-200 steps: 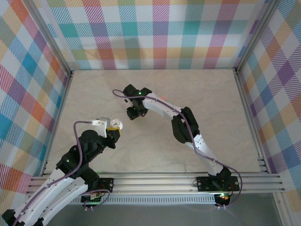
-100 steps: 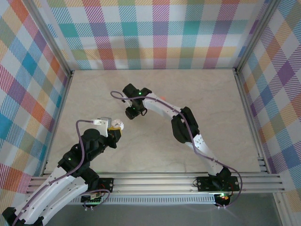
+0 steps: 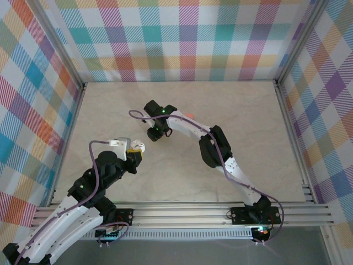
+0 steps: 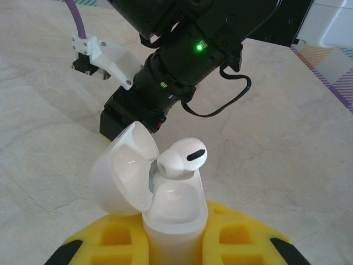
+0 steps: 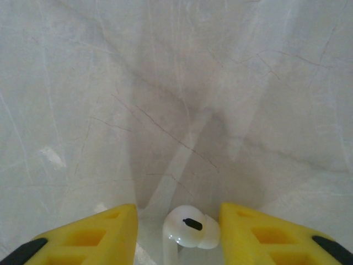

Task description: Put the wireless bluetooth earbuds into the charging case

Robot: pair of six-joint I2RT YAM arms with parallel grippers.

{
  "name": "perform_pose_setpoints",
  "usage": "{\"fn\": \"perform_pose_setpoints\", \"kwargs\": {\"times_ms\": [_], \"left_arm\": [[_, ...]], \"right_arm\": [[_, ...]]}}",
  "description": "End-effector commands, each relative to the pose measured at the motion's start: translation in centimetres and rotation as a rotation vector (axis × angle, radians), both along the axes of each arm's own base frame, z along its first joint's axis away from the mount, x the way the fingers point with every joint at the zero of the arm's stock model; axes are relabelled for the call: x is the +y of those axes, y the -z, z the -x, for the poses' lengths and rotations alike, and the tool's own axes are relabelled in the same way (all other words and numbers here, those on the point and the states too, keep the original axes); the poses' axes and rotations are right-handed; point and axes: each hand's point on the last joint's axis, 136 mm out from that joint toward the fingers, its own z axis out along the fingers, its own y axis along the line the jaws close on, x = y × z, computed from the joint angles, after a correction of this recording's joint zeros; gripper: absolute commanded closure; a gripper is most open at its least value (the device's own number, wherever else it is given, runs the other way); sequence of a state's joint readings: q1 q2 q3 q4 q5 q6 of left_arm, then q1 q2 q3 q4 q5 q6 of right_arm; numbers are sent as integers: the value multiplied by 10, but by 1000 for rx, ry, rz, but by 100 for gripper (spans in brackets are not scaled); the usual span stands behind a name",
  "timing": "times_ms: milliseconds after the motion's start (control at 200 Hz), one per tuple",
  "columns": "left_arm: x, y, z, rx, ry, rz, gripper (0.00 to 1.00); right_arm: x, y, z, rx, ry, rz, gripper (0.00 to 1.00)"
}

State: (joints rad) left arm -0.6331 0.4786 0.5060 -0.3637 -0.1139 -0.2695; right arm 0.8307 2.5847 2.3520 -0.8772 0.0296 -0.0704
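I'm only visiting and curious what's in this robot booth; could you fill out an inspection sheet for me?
Surface: pale marbled tabletop.
Job's things: open white charging case, one white earbud perched in its mouth, not fully seated; second white earbud between the right fingers.
Clutter: small salmon-pink item behind the right arm, too small to identify.
Grippers: left gripper shut on the case; right gripper open around the second earbud.
Cables: purple cable along each arm.
Surroundings: plaid walls, metal frame.
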Motion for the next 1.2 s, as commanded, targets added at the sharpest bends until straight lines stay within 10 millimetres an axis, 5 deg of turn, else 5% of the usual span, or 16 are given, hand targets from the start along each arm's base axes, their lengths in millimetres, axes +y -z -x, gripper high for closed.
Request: {"fn": "perform_pose_setpoints", "kwargs": {"times_ms": [0,450,740,980,1195], "left_arm": [[-2,-10,-2,-24,0,30,100],[-7,-9,-2,-20,26,47,100],[-28,-13,-8,-6,94,86,100],[-36,-12,-14,16,101,97,100],[-34,-13,-14,26,86,101,100]], "right_arm": [[-6,7,7,24,-14,40,61],[-64,-5,-1,35,254,98,68],[-122,-18,3,102,454,0,72],[-112,-36,6,81,356,-89,69],[-66,-50,-2,59,206,-161,58]]}}
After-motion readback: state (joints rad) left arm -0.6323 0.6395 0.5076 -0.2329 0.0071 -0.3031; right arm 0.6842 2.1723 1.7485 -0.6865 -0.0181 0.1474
